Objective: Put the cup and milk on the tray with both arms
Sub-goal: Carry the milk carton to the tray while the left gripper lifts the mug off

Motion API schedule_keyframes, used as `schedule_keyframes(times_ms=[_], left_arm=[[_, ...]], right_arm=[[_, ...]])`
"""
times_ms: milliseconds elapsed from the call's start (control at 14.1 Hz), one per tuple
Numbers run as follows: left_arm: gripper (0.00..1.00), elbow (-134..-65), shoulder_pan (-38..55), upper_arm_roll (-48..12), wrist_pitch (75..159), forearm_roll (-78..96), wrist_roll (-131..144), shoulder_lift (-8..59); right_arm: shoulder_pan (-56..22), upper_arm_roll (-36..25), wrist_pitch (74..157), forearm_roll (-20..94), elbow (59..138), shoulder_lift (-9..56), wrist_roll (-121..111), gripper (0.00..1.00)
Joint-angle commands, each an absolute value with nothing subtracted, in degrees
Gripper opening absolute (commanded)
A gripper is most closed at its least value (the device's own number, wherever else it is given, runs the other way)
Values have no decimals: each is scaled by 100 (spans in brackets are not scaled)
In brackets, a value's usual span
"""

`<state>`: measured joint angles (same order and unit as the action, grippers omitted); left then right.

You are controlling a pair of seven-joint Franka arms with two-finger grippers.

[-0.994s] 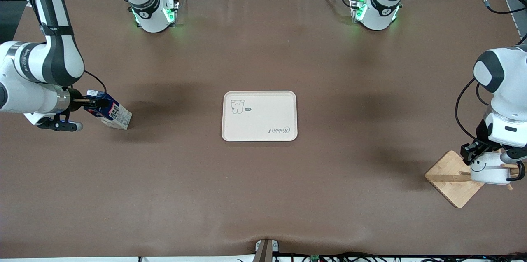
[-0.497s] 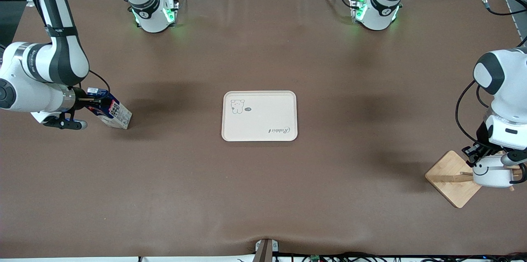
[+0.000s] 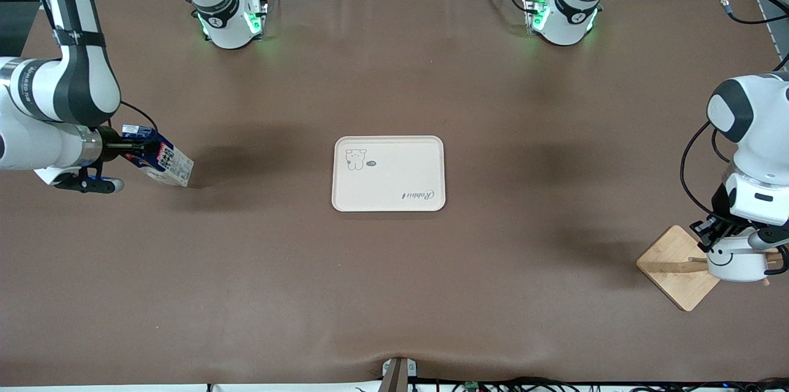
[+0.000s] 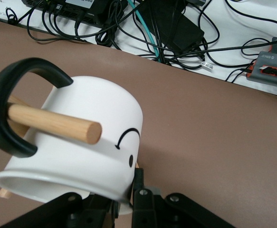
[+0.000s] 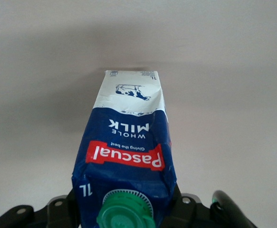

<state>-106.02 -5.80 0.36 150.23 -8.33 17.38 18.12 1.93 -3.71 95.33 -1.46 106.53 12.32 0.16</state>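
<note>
The cream tray (image 3: 394,161) lies flat at the table's middle. My right gripper (image 3: 132,150) is shut on the top of the dark-blue milk carton (image 3: 161,163), which is tilted low over the table at the right arm's end; in the right wrist view the carton (image 5: 128,137) with its green cap (image 5: 126,211) fills the gripper (image 5: 126,209). My left gripper (image 3: 715,233) is shut on the rim of the white smiley cup (image 3: 733,259) over the wooden stand. In the left wrist view the cup (image 4: 81,137) hangs by its black handle (image 4: 12,137) on a wooden peg (image 4: 57,124), with the gripper (image 4: 124,202) on its rim.
The square wooden stand base (image 3: 669,269) sits near the table edge at the left arm's end. Cables and boxes (image 4: 167,23) lie off the table edge past the cup. Both arm bases (image 3: 231,22) (image 3: 561,19) glow green.
My right gripper has drawn the milk carton slightly up and toward the right arm's end of the table. My left gripper and the cup have shifted a little on the stand.
</note>
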Motion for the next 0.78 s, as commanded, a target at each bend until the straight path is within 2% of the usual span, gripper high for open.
schedule_keyframes(times_ms=[0,284,426,568,710], left_arm=[[0,-10494,-501,26,15029,-967,1723,1872],[0,-10485,-414,26,15029,-967,1705,1872],[0,-10494,-291,26,15029,-967,1714,1855],[0,-10494,-211,26,15012,-975,1696,1828],[0,-10503,-132,26,14986,-967,1565,1793]], right_arm=[[-218,-360,8914,-167,10083,1204,79,17],[-1211,-360,8675,-114,9476,1326,105,16],[-1449,-352,8675,130,9011,1720,79,16],[-1599,-360,8666,918,8537,2247,131,16],[-1906,-360,8587,1291,8150,2705,953,16]])
